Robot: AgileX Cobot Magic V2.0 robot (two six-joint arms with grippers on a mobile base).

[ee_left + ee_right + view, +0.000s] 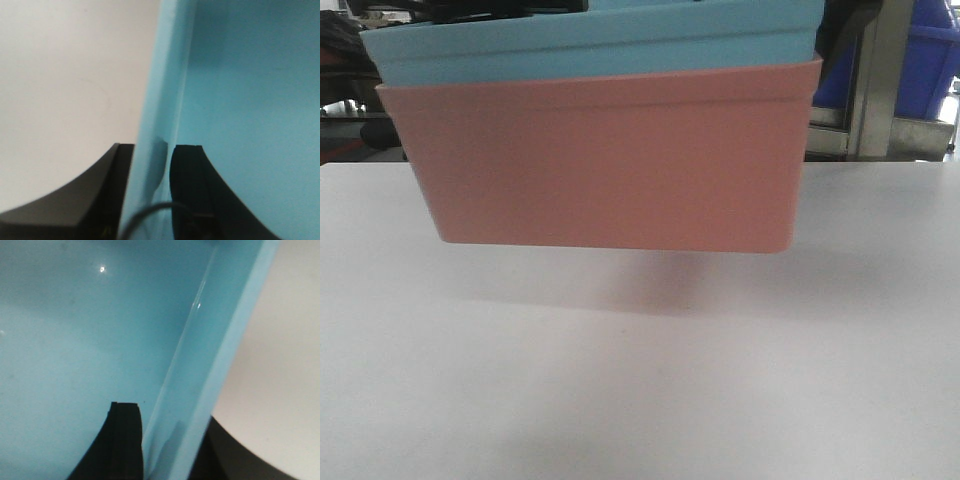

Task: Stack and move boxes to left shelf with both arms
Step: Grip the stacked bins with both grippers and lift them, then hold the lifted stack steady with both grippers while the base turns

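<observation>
**Salmon and blue bins held as one stack above the table**

Salmon plastic fills much of the upper half of the front view: the salmon pink bin [610, 160] hangs level, clear of the grey-white tabletop [640, 400]. A soft shadow [650, 290] lies on the surface below its base and does not touch it. The light blue bin [590, 45] sits nested inside it, so only its upper band and rim lip show above the pink rim. The stack hangs over the tabletop, a little left of the middle in this view, with the far edge of the tabletop visible behind it on both sides.

The left gripper [155, 152] is closed narrowly on a wall of the light blue bin. One black finger [187, 170] is inside against the blue face, and the other is outside the rim. The right gripper [170, 432] grips the opposite wall the same way, with its inner finger [122, 440] pressed to the blue interior.

Beyond the tabletop's far right corner, dark blue bins [930, 60] stand behind a metal upright [880, 80].
</observation>
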